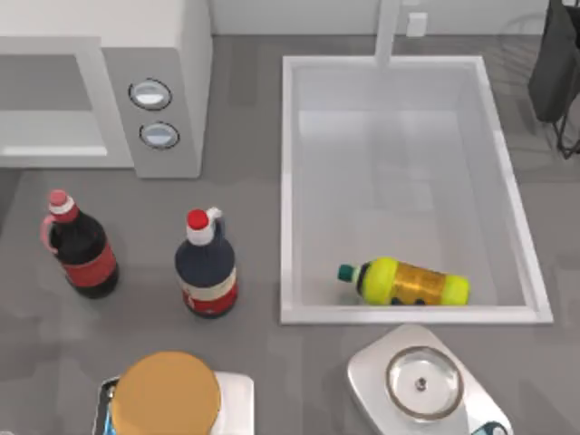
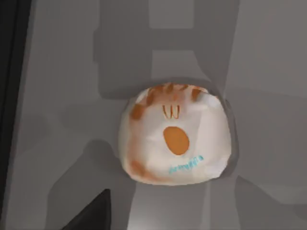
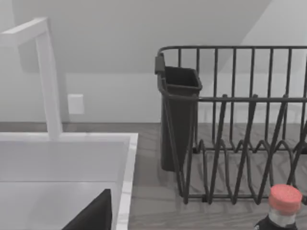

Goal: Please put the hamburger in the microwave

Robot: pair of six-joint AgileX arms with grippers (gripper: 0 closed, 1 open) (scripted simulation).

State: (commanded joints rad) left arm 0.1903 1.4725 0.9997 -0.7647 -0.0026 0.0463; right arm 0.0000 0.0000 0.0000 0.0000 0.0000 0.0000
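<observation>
smooth matt hamburger (image 1: 169, 394) wrapper, glossy white microwave (image 1: 136, 82), shiny metal scale plate (image 1: 421, 381)

Blue lettering on the hamburger (image 2: 175, 139) wrapper is too blurred to read.

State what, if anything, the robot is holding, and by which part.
It cannot be told. The hamburger sits in the middle of the left wrist view, but no hold on it can be made out.

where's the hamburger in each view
top view: the hamburger can't be made out.
left wrist view: close up, wrapped in white and orange, lying on the grey table.
right wrist view: this one faces the sink corner and the dish rack instead.
shared landmark: the grey table.
</observation>
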